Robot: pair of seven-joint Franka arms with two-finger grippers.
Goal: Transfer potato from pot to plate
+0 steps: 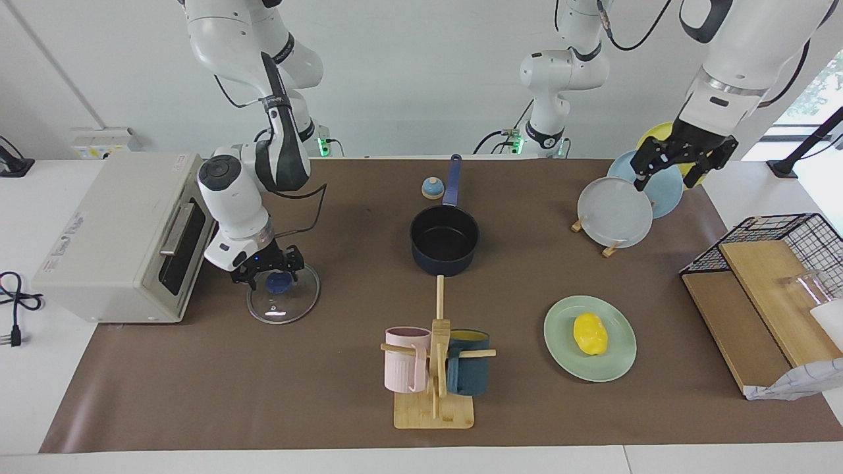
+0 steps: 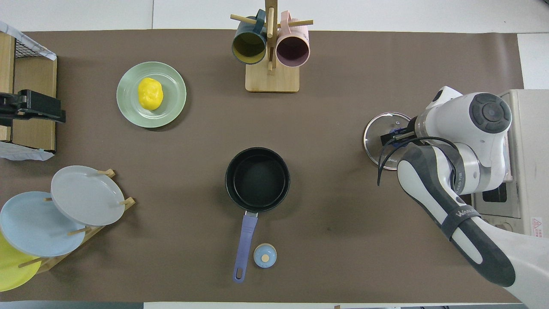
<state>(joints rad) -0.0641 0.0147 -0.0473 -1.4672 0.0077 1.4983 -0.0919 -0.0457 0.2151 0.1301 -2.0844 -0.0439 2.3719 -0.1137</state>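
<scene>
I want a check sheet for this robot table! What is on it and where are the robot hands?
Surface: brown mat on a white table.
Job's things: potato lies on the green plate; pot is empty, mid-table.
Clutter: glass lid in front of the toaster oven; mug rack; plate rack; small bell beside the pot's handle.
Grippers: right gripper open, low over the lid's knob; left gripper open, raised high over the table.
Cables: black cable beside the oven.
Surroundings: wire basket with boards at the left arm's end.
</scene>
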